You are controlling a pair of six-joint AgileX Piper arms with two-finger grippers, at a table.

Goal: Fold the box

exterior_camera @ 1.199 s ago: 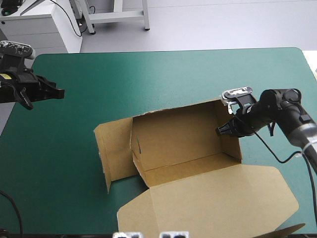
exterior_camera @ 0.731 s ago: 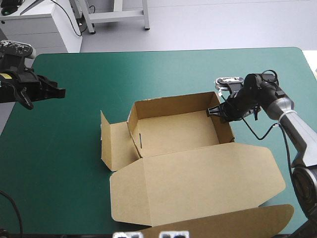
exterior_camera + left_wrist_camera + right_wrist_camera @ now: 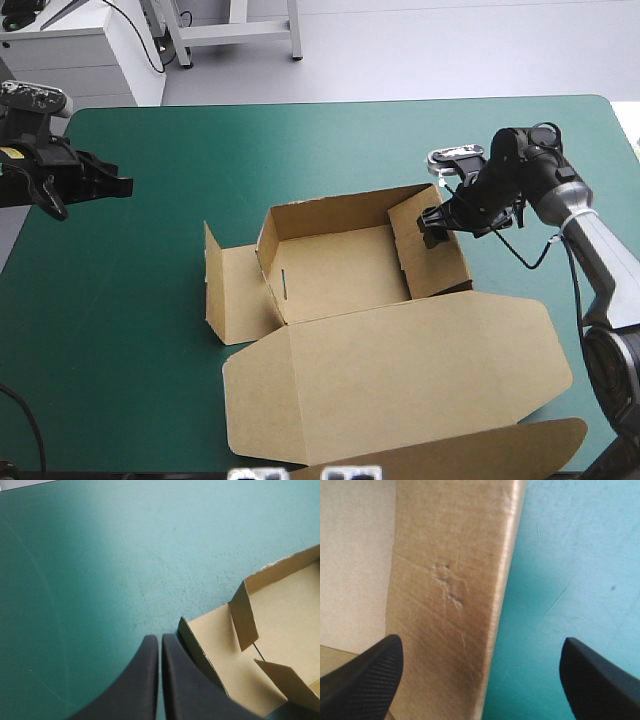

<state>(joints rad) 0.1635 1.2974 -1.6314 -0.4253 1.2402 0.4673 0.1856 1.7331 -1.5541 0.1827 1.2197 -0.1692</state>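
Note:
The brown box stands mid-table as an open tray, its wide lid lying flat toward the near edge. My right gripper hovers at the box's right wall, open and holding nothing. In the right wrist view that wall lies under and between the spread black fingers of the right gripper, its edge running ahead. My left gripper is far to the left, shut and empty. In the left wrist view the left gripper points over the cover toward the box's left corner.
The box's left end flap lies spread on the teal-green cover. The lid's tuck flap reaches the table's near edge. Inside the right end a small flap leans inward. The table's right edge is close behind the right arm.
The box, tipped up earlier, has come down with its lid flat. My right gripper has let go of the right wall and opened. The left arm has stayed still.

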